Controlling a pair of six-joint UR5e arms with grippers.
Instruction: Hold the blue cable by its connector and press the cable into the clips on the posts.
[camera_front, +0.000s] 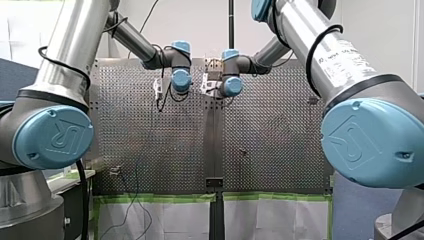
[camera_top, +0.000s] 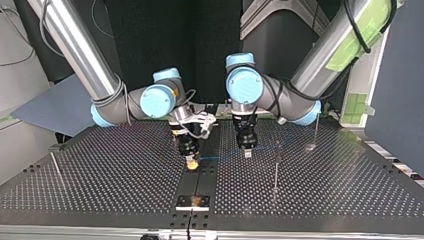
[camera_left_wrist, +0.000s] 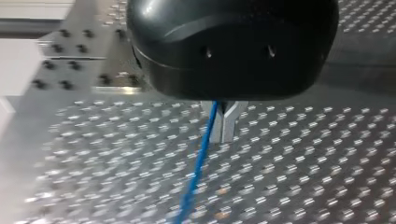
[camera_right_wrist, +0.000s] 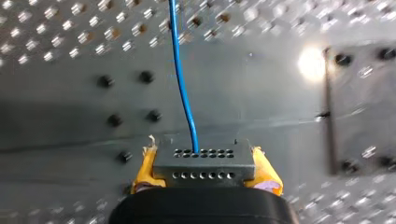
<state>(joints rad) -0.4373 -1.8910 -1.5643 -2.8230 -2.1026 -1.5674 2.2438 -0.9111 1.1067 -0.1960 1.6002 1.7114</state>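
Yellow-padded jaws of the right arm (camera_top: 157, 100) pinch the connector (camera_right_wrist: 204, 163); the blue cable (camera_right_wrist: 181, 84) leaves it and runs level, high over the tabletop (camera_top: 125, 190), across to the left arm (camera_top: 245, 86), whose metal jaws are pressed together on it. Both wrists point down. Nearest post (camera_top: 276, 170) stands just beyond the left arm, along the cable's line.

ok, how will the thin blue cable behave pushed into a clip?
Likely floppy: the thin blue cable curves leaving the dark perforated connector block in my right tool. Probably light, being thin. May slide through my left tool's narrow metal fingers.
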